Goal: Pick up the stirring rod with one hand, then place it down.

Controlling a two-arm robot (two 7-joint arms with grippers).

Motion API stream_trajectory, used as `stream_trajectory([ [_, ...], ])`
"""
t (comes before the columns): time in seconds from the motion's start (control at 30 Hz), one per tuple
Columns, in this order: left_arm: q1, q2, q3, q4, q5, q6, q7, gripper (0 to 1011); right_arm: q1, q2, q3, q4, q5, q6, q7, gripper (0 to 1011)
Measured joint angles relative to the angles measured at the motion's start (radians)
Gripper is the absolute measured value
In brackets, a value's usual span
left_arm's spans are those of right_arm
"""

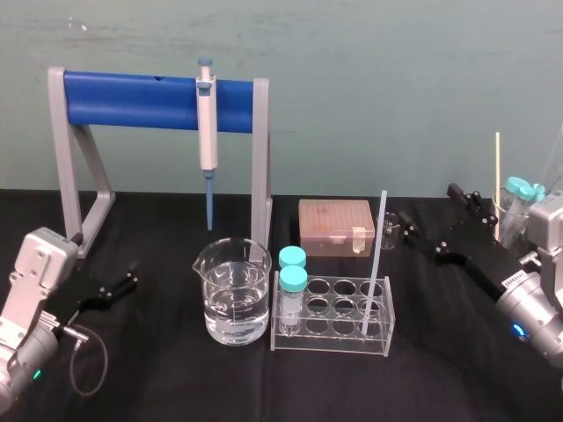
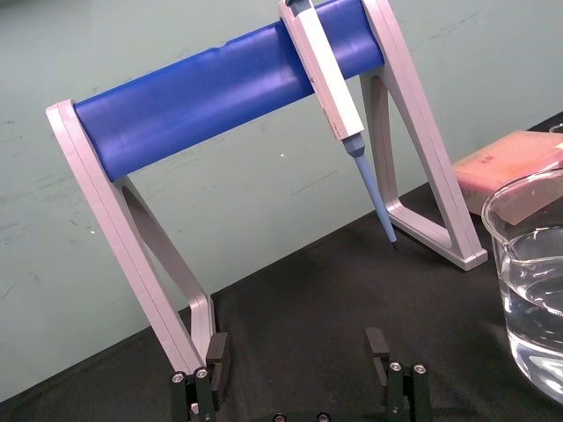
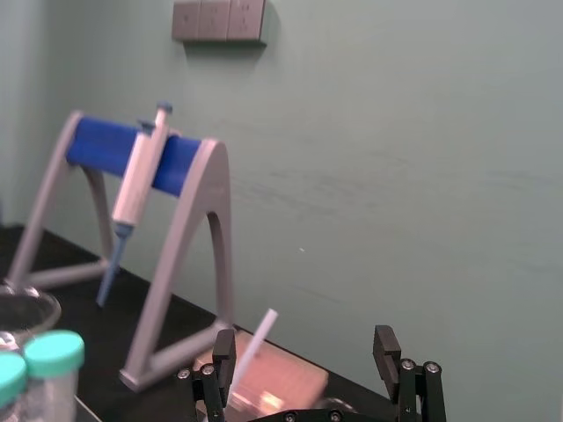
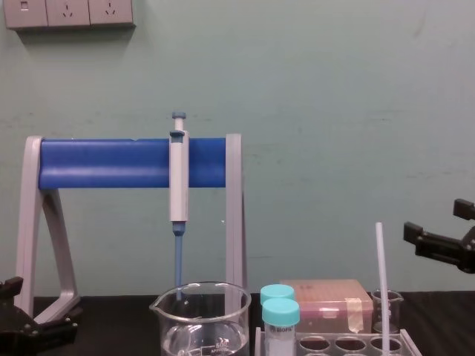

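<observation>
From my station, the stirring rod (image 1: 376,259) stands in the clear rack (image 1: 330,341) at the middle of the black table (image 1: 176,387). It leans a little, its top tipped back toward the wall and rising well above the rack. Its foot sits in the rack's right-hand column of holes; which hole I cannot quite make out. Nothing is gripping it.

The right gripper (image 1: 429,204) hangs above the table, behind and to the right of the rack, with its fingers spread wide and nothing between them. It is near the rod but apart from it. In the right wrist view the rod's top shows between the two fingers, closer to one of them and beyond the tips.

The left gripper (image 1: 128,280) sits low over the table at the far left, near the left foot of the grey stand (image 1: 260,158) with the blue bar. Its fingers are also wide apart and empty, and it is well apart from the rack.

Two tubes with teal caps (image 1: 292,268) stand in the rack's left column. Just left of the rack is a glass beaker (image 1: 233,294) partly filled with clear liquid. A grey pipette (image 1: 207,132) hangs from the blue bar, its blue tip pointing down behind the beaker. A pink box (image 1: 334,227) lies behind the rack.
</observation>
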Motion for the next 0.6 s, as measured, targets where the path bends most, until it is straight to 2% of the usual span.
stream_trajectory([
  [0.23, 0.0, 0.0, 0.0, 0.0, 0.0, 0.0, 0.0, 1000, 0.027, -0.042, 0.037, 0.056, 0.129, 0.018, 0.108, 1004],
  [0.5, 0.0, 0.0, 0.0, 0.0, 0.0, 0.0, 0.0, 1001, 0.065, -0.075, 0.064, 0.109, 0.218, 0.077, 0.204, 1004],
  [0.6, 0.0, 0.0, 0.0, 0.0, 0.0, 0.0, 0.0, 1000, 0.076, -0.081, 0.067, 0.121, 0.234, 0.101, 0.227, 1004],
])
